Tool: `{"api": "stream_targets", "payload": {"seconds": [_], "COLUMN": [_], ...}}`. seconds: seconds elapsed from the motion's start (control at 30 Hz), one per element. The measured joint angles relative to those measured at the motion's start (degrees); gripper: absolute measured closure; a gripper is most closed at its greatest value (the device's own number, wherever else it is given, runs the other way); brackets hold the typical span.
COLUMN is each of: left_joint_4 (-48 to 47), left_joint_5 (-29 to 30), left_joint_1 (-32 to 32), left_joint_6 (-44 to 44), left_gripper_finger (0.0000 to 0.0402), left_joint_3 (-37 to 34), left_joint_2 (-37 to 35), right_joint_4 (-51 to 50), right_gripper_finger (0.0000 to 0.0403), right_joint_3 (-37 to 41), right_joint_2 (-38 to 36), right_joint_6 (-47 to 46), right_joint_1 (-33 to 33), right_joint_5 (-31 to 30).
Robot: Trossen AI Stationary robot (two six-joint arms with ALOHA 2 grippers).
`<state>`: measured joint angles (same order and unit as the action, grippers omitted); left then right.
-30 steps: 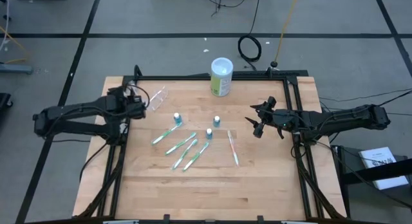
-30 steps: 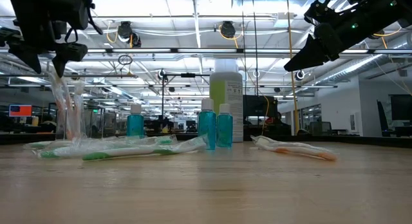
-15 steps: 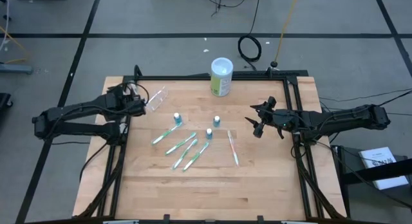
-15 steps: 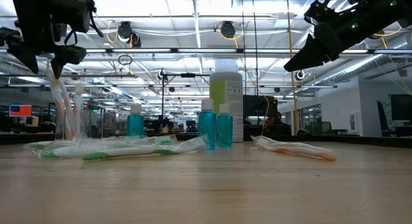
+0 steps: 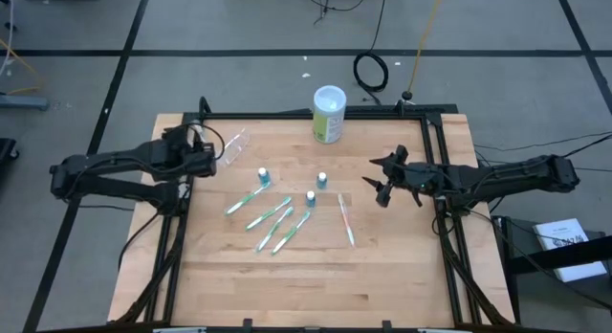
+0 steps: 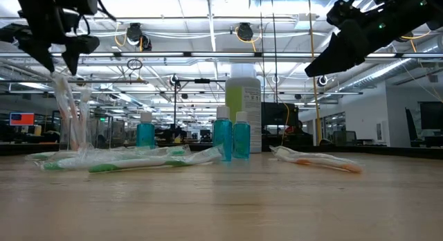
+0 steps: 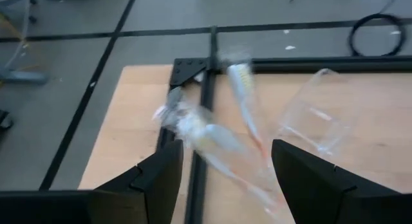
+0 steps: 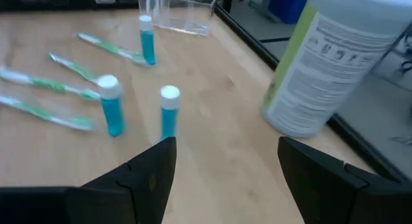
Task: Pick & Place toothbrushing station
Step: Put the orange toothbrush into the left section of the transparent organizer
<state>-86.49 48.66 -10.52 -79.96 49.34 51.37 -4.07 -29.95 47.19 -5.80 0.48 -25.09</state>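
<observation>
Wooden bench [image 5: 382,266] boards fill the high view, framed by black rails and grey floor. Near the bench's far left corner we see the clear plastic cup [image 5: 232,146] standing upright, with 2 wrapped pale pinkish toothbrushes [image 7: 248,111] sticking up from it; in the left wrist view those brushes and their crinkled wrap rise between the left tool's [image 5: 206,156] 2 fingers, which stand apart with the brushes in the gap, and we cannot tell if they touch them. In the low view this tool hangs above the upright wrapped brushes [image 6: 71,113].

Toward the bench's middle, 4 green-and-white toothbrushes [image 5: 271,218] lie flat and fanned out, with 3 teal white-capped tubes [image 5: 311,197] standing upright among them. Another pinkish toothbrush [image 5: 345,220] lies alone just right of the group.

At the far edge stands a green-and-white canister [image 5: 328,114].

We see the right tool [image 5: 380,182] held above the bench's right side, fingers spread apart and empty, well apart from the cup.
</observation>
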Motion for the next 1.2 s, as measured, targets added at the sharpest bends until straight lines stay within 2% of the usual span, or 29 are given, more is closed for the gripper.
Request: {"api": "stream_targets", "payload": {"seconds": [0.13, 0.27, 0.37, 0.5, 0.63, 0.7, 0.8, 0.87, 0.93, 1.0, 1.07, 1.2], "left_joint_4": [7.62, 22.27, 33.89, 49.45, 65.16, 75.72, 92.04, 100.21, 104.70, 106.39, 106.86, 106.03], "left_joint_5": [6.15, 12.64, 13.19, 13.23, 6.77, -0.72, -14.92, -21.24, -22.96, -22.10, -20.23, -20.10], "left_joint_1": [7.34, 16.50, 22.63, 29.31, 33.41, 34.24, 34.31, 34.31, 34.31, 34.27, 34.00, 33.96], "left_joint_6": [5.34, 20.02, 32.81, 47.18, 60.24, 67.19, 76.78, 80.42, 82.23, 82.15, 79.67, 76.70], "left_gripper_finger": [0.0163, 0.0163, 0.0163, 0.0163, 0.0163, 0.0163, 0.0163, 0.0163, 0.0163, 0.0163, 0.0163, 0.0163], "left_joint_3": [2.01, 2.65, 2.65, 1.12, -3.21, -7.07, -13.68, -17.16, -19.88, -21.34, -21.51, -21.61], "left_joint_2": [0.00, -0.04, 0.02, -0.01, -0.02, -0.02, 0.04, 0.01, -0.31, -1.21, -2.00, -2.43], "right_joint_4": [-0.05, 2.56, 5.90, 4.69, 3.78, 3.77, 2.96, 2.32, 2.66, 2.53, 2.08, 0.88], "right_gripper_finger": [0.0140, 0.0140, 0.0140, 0.0140, 0.0140, 0.0140, 0.0140, 0.0140, 0.0140, 0.0140, 0.0140, 0.0140], "right_joint_3": [0.00, 0.00, -1.38, -6.27, -11.06, -12.91, -15.19, -16.33, -16.94, -17.24, -17.26, -17.27], "right_joint_2": [3.47, 9.57, 14.60, 21.30, 28.24, 31.63, 36.56, 39.35, 41.58, 43.52, 45.10, 46.57], "right_joint_6": [-5.47, -6.72, -6.64, -6.31, -4.97, -4.26, -4.56, -7.39, -11.00, -14.34, -17.27, -22.85], "right_joint_1": [1.42, 4.33, 6.37, 9.62, 14.99, 17.71, 20.40, 21.39, 21.89, 22.25, 22.47, 22.89], "right_joint_5": [-0.11, 3.23, 5.95, 5.85, 5.79, 5.84, 6.21, 7.86, 10.43, 11.99, 13.16, 16.27]}}
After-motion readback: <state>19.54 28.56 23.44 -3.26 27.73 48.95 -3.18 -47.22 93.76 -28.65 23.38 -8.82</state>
